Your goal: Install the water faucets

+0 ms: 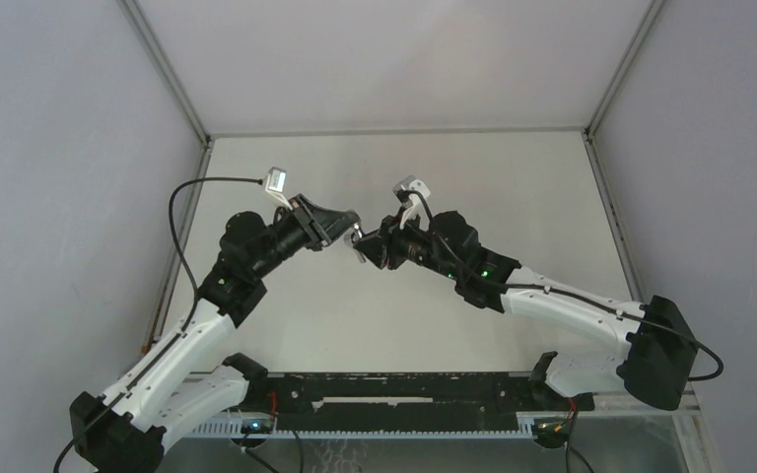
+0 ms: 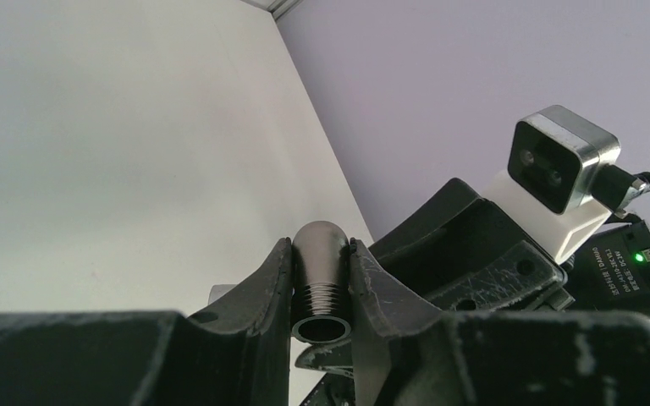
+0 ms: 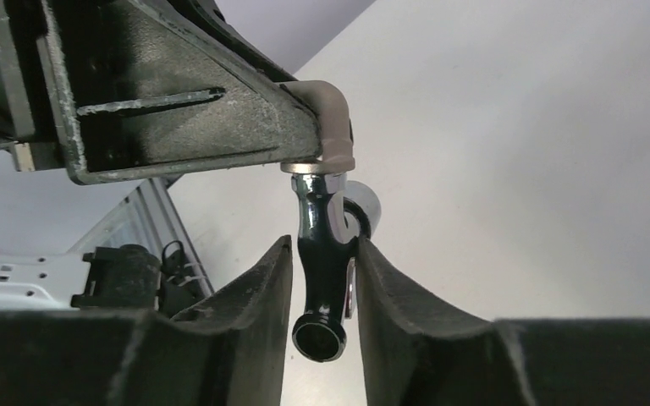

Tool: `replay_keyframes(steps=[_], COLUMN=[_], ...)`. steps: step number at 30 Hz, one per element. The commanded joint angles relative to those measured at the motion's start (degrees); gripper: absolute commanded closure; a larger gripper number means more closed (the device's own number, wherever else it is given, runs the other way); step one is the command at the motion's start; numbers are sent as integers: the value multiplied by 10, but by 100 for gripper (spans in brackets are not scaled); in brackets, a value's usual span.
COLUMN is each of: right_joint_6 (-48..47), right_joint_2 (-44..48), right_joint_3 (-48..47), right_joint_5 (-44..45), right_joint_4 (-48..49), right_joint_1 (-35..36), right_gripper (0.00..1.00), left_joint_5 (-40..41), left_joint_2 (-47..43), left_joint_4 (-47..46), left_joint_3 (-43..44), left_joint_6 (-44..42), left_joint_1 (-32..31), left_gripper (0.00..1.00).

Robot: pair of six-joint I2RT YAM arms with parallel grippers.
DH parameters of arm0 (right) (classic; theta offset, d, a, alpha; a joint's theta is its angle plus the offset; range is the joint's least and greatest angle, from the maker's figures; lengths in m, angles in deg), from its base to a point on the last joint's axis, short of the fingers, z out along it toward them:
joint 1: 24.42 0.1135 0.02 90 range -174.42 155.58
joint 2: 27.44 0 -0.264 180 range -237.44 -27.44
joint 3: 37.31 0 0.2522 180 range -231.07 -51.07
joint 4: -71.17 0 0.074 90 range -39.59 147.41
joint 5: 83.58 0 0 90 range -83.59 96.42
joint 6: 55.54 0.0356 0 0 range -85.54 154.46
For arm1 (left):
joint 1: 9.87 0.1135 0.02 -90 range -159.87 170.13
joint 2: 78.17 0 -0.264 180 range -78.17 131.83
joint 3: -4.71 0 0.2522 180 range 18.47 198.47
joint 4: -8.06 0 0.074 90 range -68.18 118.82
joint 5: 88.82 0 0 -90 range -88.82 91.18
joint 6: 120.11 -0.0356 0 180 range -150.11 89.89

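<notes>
Both grippers meet in mid-air above the middle of the table. My left gripper (image 2: 320,245) is shut on a stubby grey faucet part (image 2: 320,271) with a rounded end and a threaded open end toward the camera. In the right wrist view this part (image 3: 332,118) bends down at the left finger's (image 3: 178,110) tip and meets the top of the shiny bent faucet (image 3: 326,254). My right gripper (image 3: 323,241) stands open around the shiny faucet: one finger touches it, and a narrow gap shows at the other. From above the parts show only as a small glint (image 1: 357,236).
The white table (image 1: 404,315) lies well below both grippers, enclosed by grey walls at left, right and back. A black rail (image 1: 394,394) runs along the near edge between the arm bases. The right wrist's camera (image 2: 559,169) sits back on the right gripper.
</notes>
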Motion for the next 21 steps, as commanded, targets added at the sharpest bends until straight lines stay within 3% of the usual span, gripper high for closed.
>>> replay_keyframes(steps=[1,5,9,14,21], right_joint_6=[-6,5,57,191,346], right_joint_2=[-6,-6,2,13,-5], right_joint_3=[-32,-32,-13,43,61], right_joint_5=[13,10,-55,-225,-353], right_joint_4=[26,28,52,195,345], right_joint_1=[6,0,-30,-97,-132], right_gripper=[66,99,100,100,100], left_joint_5=[-24,-25,-32,-63,-92], left_joint_2=[-3,-3,-7,-14,-11], left_joint_4=[-29,-28,-40,-83,-145], left_joint_3=[39,36,31,15,-4], left_joint_6=[0,-2,-3,-4,5], left_joint_1=[-4,-4,-4,-4,-4], left_gripper=[100,100,100,100,100])
